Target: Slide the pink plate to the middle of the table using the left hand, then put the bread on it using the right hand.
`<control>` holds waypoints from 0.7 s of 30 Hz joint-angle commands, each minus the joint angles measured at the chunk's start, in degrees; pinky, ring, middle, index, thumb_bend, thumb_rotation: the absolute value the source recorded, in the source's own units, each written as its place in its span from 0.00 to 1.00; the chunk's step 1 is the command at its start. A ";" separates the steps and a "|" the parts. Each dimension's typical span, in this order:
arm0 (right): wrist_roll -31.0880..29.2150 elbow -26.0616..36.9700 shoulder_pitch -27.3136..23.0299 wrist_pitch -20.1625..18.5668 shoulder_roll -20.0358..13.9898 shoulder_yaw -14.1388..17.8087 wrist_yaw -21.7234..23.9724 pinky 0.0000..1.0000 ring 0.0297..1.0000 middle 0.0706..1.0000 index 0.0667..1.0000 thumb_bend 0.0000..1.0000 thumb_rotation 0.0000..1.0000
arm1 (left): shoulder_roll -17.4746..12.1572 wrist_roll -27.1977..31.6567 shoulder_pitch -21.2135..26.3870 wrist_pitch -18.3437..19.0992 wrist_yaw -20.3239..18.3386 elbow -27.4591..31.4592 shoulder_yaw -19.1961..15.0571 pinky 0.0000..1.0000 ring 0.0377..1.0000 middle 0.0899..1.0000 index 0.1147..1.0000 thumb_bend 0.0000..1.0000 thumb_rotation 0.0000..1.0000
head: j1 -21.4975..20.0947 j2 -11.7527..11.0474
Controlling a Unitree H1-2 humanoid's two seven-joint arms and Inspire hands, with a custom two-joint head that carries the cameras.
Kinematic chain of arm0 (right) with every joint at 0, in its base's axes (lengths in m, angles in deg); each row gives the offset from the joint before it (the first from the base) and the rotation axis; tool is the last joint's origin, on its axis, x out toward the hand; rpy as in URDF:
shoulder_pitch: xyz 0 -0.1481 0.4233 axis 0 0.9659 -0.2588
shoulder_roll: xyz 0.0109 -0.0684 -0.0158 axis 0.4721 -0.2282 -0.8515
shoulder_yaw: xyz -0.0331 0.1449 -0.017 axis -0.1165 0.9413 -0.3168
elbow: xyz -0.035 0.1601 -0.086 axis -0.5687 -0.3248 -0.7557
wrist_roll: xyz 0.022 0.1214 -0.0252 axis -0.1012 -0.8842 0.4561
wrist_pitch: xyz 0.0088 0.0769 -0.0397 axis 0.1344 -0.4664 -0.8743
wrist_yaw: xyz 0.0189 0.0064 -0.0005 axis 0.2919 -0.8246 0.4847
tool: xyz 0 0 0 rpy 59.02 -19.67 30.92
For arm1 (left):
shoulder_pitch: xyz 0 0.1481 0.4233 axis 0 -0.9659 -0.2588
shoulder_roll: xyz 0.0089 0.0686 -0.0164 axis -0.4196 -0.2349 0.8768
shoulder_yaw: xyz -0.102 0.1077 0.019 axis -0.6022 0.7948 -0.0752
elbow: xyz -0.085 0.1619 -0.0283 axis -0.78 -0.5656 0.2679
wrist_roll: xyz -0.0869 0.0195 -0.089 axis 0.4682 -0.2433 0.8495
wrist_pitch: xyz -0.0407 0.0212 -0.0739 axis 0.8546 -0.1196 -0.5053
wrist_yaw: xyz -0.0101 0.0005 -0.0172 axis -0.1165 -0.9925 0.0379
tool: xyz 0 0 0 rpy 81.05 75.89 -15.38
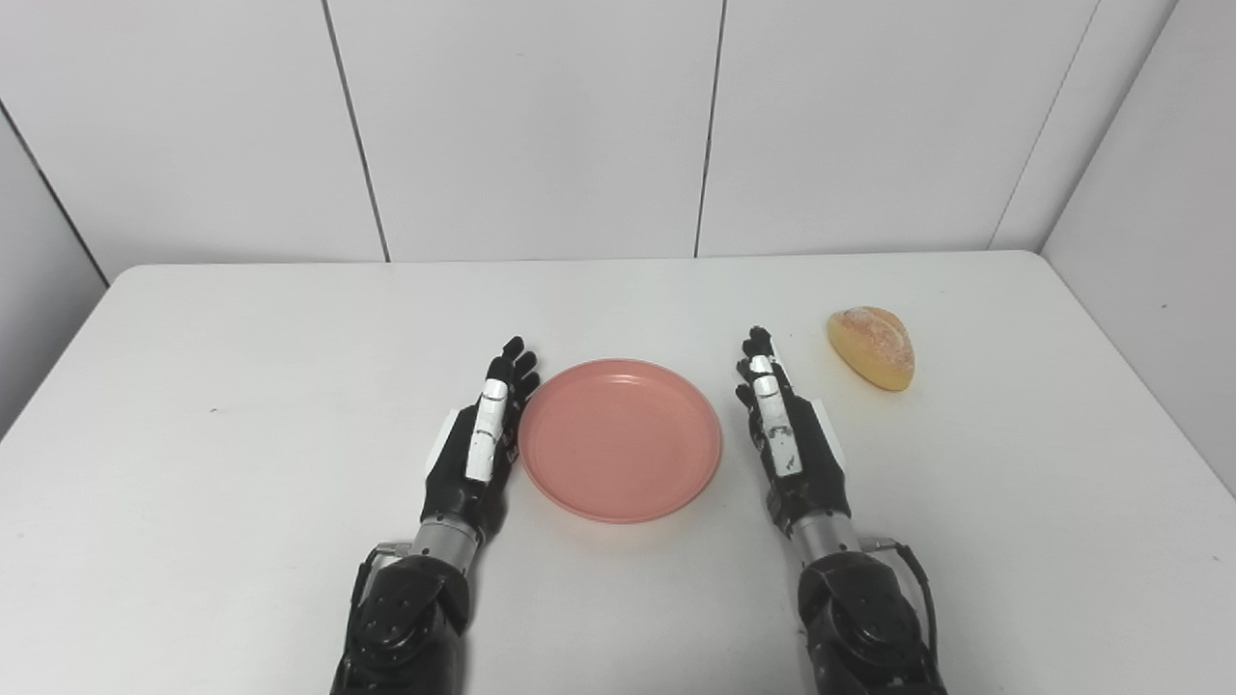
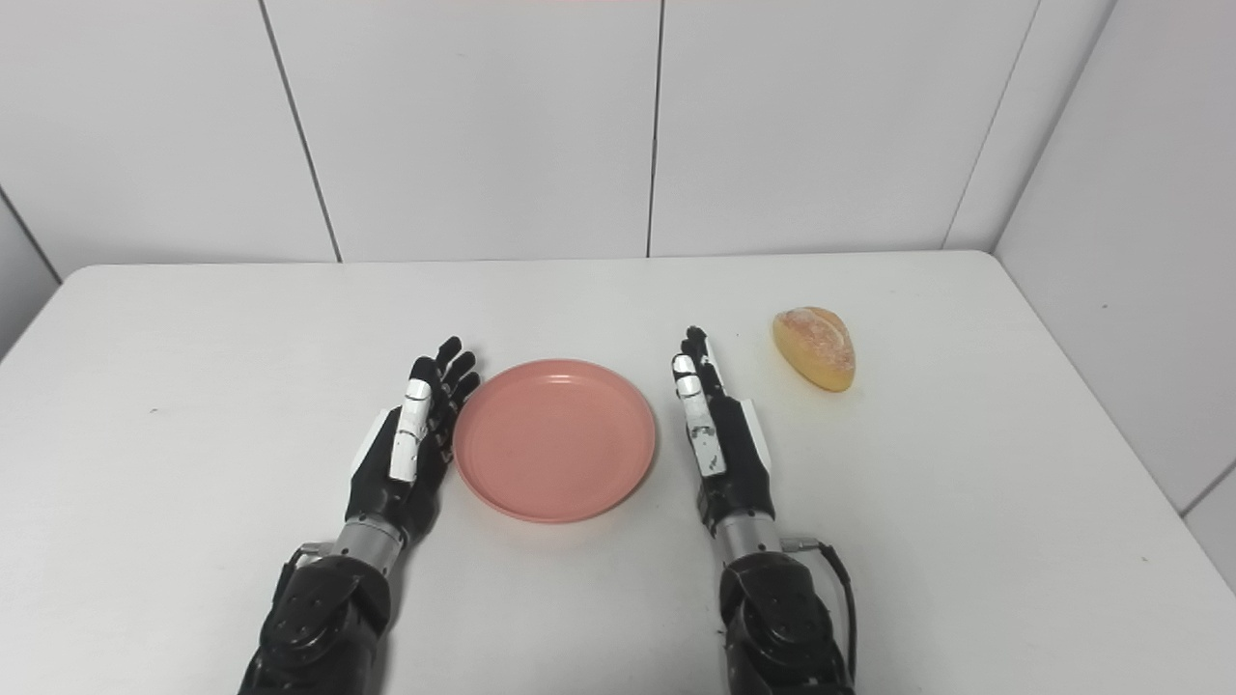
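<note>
The pink plate (image 1: 620, 439) lies flat near the middle of the white table (image 1: 241, 367), with nothing on it. My left hand (image 1: 483, 434) stands on edge right against the plate's left rim, fingers straight and holding nothing. My right hand (image 1: 787, 434) stands the same way a short gap to the right of the plate, open and empty. The bread (image 1: 871, 347), a golden oval roll, rests on the table beyond and to the right of my right hand, apart from it.
White wall panels (image 1: 541, 125) rise close behind the table's far edge, and another wall (image 1: 1149, 241) runs along its right side. The table's left edge (image 1: 58, 357) shows at the picture's left.
</note>
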 commanded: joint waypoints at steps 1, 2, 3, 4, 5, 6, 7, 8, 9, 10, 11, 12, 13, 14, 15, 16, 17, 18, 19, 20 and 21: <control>-0.55 3.03 -1.24 1.37 -0.17 -0.11 0.89 1.00 1.00 1.00 0.99 0.68 0.94 | 0.81 0.00 1.50 -1.43 1.11 -0.05 -0.63 1.00 1.00 1.00 1.00 0.65 1.00 | 0.14 -0.04; -0.57 3.28 -1.16 1.34 -0.30 -0.11 0.91 1.00 1.00 1.00 1.00 0.68 0.94 | 0.82 0.00 1.64 -1.69 1.24 -0.21 -0.83 1.00 1.00 1.00 1.00 0.65 1.00 | 0.14 -0.04; -0.67 3.51 -1.10 1.33 -0.40 -0.04 0.93 1.00 1.00 1.00 1.00 0.69 0.94 | 0.80 -0.04 1.74 -1.91 1.31 -0.30 -0.95 1.00 1.00 1.00 1.00 0.65 1.00 | 0.39 0.02; -0.78 3.66 -1.10 1.27 -0.50 0.05 0.96 1.00 1.00 1.00 1.00 0.69 0.93 | 0.74 -0.15 1.82 -2.28 1.39 -0.40 -1.01 1.00 1.00 1.00 1.00 0.65 1.00 | 0.39 0.02; -0.95 3.90 -1.12 1.03 -0.64 0.14 1.01 1.00 1.00 1.00 1.00 0.70 0.92 | 0.62 -0.37 1.90 -2.52 1.49 -0.41 -0.98 1.00 1.00 1.00 1.00 0.66 1.00 | 0.93 -0.11; -1.12 4.10 -1.16 0.77 -0.76 0.24 1.02 1.00 1.00 1.00 1.00 0.71 0.92 | 0.51 -0.56 2.00 -2.78 1.59 -0.52 -0.97 1.00 1.00 1.00 1.00 0.67 1.00 | 0.93 -0.11; -1.03 4.22 -1.23 0.57 -0.89 0.30 0.91 1.00 1.00 1.00 1.00 0.71 0.91 | 0.32 -1.00 2.13 -3.06 1.80 -0.71 -0.88 1.00 1.00 1.00 1.00 0.67 1.00 | 1.12 -0.14; -0.89 4.40 -1.27 0.22 -0.97 0.34 0.71 1.00 1.00 1.00 1.00 0.73 0.91 | 0.23 -1.26 2.25 -3.46 1.98 -0.92 -0.87 1.00 1.00 1.00 1.00 0.68 1.00 | 1.12 -0.14; -0.74 4.45 -1.34 0.11 -1.06 0.36 0.57 1.00 1.00 1.00 1.00 0.74 0.92 | 0.14 -1.52 2.39 -3.86 2.22 -1.17 -0.88 1.00 1.00 1.00 1.00 0.68 1.00 | 1.10 -0.25; -0.72 4.43 -1.40 0.06 -1.15 0.38 0.55 1.00 1.00 1.00 1.00 0.74 0.92 | 0.08 -1.87 2.56 -4.38 2.56 -1.46 -0.88 1.00 1.00 1.00 1.00 0.67 1.00 | 1.07 -0.30; -0.77 4.36 -1.47 0.08 -1.22 0.40 0.57 1.00 1.00 1.00 1.00 0.75 0.92 | 0.06 -2.13 2.73 -4.98 2.81 -1.80 -0.93 1.00 1.00 1.00 1.00 0.66 1.00 | 1.05 -0.32; -0.93 4.21 -1.55 0.27 -1.25 0.48 0.60 1.00 1.00 1.00 1.00 0.75 0.92 | 0.04 -2.40 2.90 -5.57 3.05 -2.14 -1.01 1.00 1.00 1.00 1.00 0.65 1.00 | 1.05 -0.32; -1.06 4.03 -1.64 0.44 -1.30 0.55 0.64 1.00 1.00 1.00 1.00 0.75 0.92 | 0.06 -2.62 3.08 -6.04 3.34 -2.50 -1.10 1.00 1.00 1.00 1.00 0.65 1.00 | 0.93 -0.27; -1.02 3.88 -1.73 0.69 -1.28 0.68 0.45 1.00 1.00 1.00 1.00 0.75 0.91 | 0.03 -2.87 3.33 -6.36 3.61 -2.94 -1.17 1.00 1.00 1.00 1.00 0.64 1.00 | 0.93 -0.27; -0.92 3.95 -1.78 0.79 -1.30 0.79 0.26 1.00 1.00 1.00 1.00 0.75 0.91 | 0.01 -3.14 3.54 -6.55 3.97 -3.25 -1.22 1.00 1.00 1.00 1.00 0.64 1.00 | 0.77 -0.28; -0.88 4.14 -1.82 0.70 -1.33 0.91 0.10 1.00 1.00 1.00 1.00 0.75 0.90 | -0.01 -3.21 3.72 -6.59 4.14 -3.49 -1.29 1.00 1.00 1.00 1.00 0.64 1.00 | 0.63 -0.26; -0.48 4.40 -1.87 0.81 -1.43 0.95 -0.14 1.00 1.00 1.00 0.99 0.75 0.89 | 0.00 -3.23 3.90 -6.60 4.29 -3.63 -1.36 1.00 1.00 1.00 1.00 0.63 1.00 | 0.45 0.02; 0.57 4.81 -1.87 1.07 -1.76 0.74 -0.43 1.00 1.00 1.00 0.99 0.75 0.89 | 0.01 -3.29 3.96 -6.43 4.41 -3.46 -1.35 1.00 1.00 1.00 1.00 0.63 1.00 | 0.07 0.50; 2.53 4.75 -2.05 2.71 -2.29 0.44 -1.05 1.00 1.00 1.00 0.99 0.75 0.90 | -0.03 -3.27 4.05 -6.32 4.43 -3.32 -1.34 1.00 1.00 1.00 1.00 0.63 1.00 | -0.12 0.65; 4.23 4.83 -2.20 4.11 -2.77 0.24 -1.61 1.00 1.00 1.00 1.00 0.72 0.91 | -0.05 -3.31 4.06 -6.22 4.48 -3.03 -1.27 1.00 1.00 1.00 1.00 0.62 1.00 | -0.53 0.64; 5.52 4.94 -2.46 4.87 -3.16 0.20 -2.09 1.00 1.00 1.00 0.99 0.71 0.92 | -0.13 -3.52 4.16 -6.36 4.58 -2.96 -1.18 1.00 1.00 1.00 1.00 0.62 1.00 | -0.53 0.64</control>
